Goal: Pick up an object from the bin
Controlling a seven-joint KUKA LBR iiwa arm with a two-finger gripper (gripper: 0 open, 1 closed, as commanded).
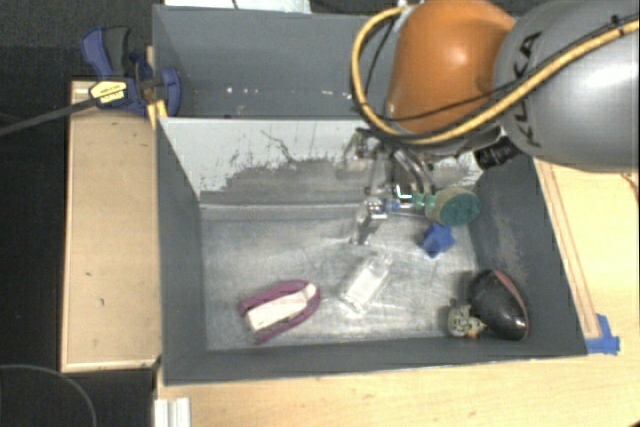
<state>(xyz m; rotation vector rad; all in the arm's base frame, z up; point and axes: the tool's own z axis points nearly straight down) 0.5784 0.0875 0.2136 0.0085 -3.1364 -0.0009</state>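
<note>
Grey bin floor | gripper just far of clear plastic packet | opening: cannot tell | likely light, slippery, crushable; grasp across narrow middle

Hangs with gripper low in the grey bin, just behind a clear plastic piece. Close by (to its right): blue block, green disc. Farther off: purple-and-white pouch.

You have a blue block beside the claw, a black lump and purple-and-white pouch farther from it.
</note>
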